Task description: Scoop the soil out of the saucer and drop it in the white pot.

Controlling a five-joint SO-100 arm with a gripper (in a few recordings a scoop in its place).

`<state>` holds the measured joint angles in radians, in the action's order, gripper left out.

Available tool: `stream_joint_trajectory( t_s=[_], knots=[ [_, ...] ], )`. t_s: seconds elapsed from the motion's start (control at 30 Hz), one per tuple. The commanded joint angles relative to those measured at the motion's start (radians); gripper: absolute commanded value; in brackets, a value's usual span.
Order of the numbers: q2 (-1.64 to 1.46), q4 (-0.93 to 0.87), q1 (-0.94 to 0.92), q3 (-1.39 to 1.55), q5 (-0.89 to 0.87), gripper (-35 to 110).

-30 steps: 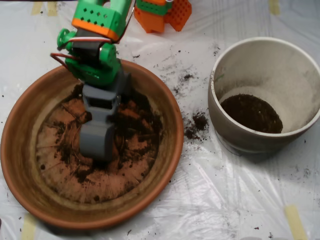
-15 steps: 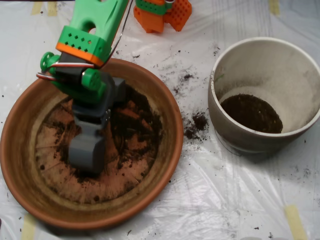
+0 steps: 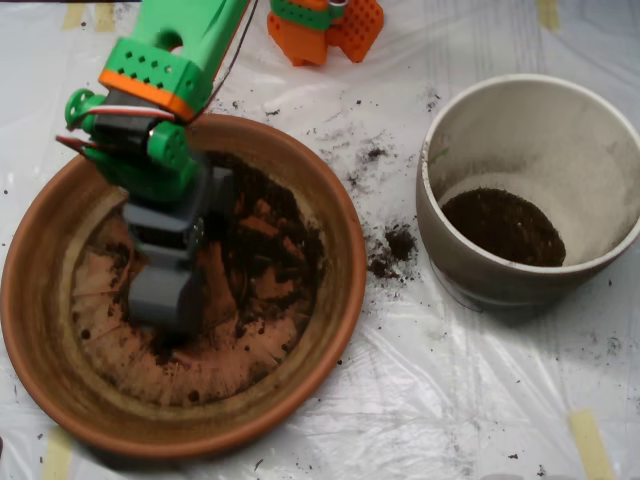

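Down inside the dish, the grey clamshell claw (image 3: 165, 300) stood with its tip low over the ridged base, left of the middle, and from above I could not tell whether its two shells were apart or together. Above it, the green and orange arm (image 3: 160, 90) came in from the upper left, crossing the dish's rim. The large, round, shallow terracotta-orange clay saucer (image 3: 335, 225) lay on the left part of the bench. The dark, crumbly potting soil (image 3: 270, 235) in it was spread thin, mostly just right of the claw and toward the upper right of the base, with crumbs near the claw's tip. The bench (image 3: 400, 400) was covered with clear, wrinkled plastic sheet. Between the saucer and the pot, a small clump of spilled dark soil (image 3: 392, 248) lay on the sheet, with finer crumbs above it. The round, deep, off-white ceramic pot (image 3: 470, 265) stood at the right, apart from the saucer, with a dark layer of soil at its bottom.
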<state>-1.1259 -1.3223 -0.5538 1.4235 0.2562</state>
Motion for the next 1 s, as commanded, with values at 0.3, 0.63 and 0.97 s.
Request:
stream_joint_trajectory(
  t_s=[0.3, 0.63, 0.97],
  knots=[
    [-0.199, 0.106, -0.063, 0.308, 0.040, 25],
    [-0.235, 0.118, -0.075, 0.374, 0.048, 13],
    [-0.252, 0.064, -0.011, 0.380, 0.057, 0]
  ],
)
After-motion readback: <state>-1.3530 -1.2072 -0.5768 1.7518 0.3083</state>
